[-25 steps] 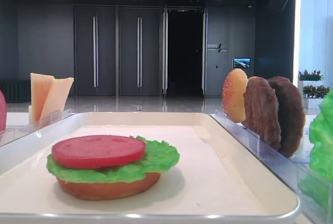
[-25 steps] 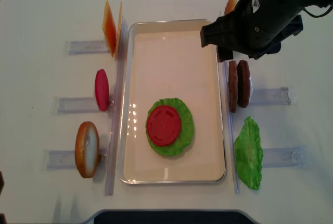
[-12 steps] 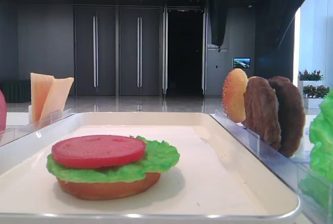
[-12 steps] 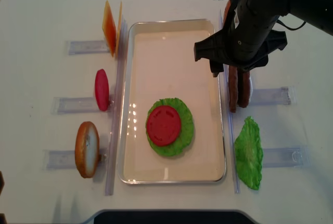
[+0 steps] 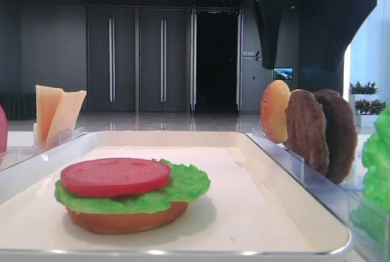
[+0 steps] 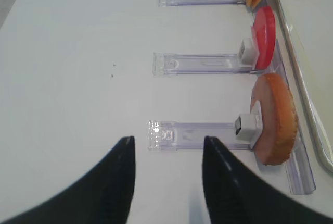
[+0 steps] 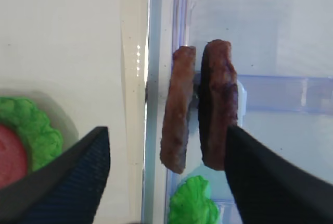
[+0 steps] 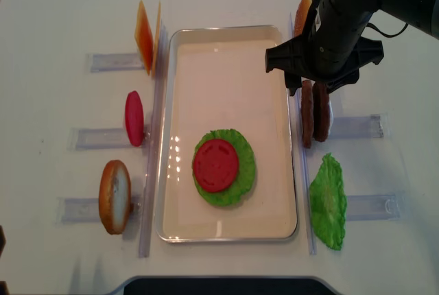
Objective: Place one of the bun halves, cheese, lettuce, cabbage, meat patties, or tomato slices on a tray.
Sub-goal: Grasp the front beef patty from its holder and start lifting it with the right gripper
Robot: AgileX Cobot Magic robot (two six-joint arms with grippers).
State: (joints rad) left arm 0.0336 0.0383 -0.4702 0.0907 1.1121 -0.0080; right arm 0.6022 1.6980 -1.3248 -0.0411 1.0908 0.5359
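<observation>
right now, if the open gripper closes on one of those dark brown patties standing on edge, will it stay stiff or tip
Probably stiff: the nearer dark brown grainy patty stands on edge without sagging. Its rough surface should resist slipping. A push might topple it onto its twin, which stands close beside it in the clear plastic holder.

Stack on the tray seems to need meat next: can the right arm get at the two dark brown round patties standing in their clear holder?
Probably yes. The right gripper hangs open directly above the dark brown round patties, a finger on each side, and nothing lies between them.
</observation>
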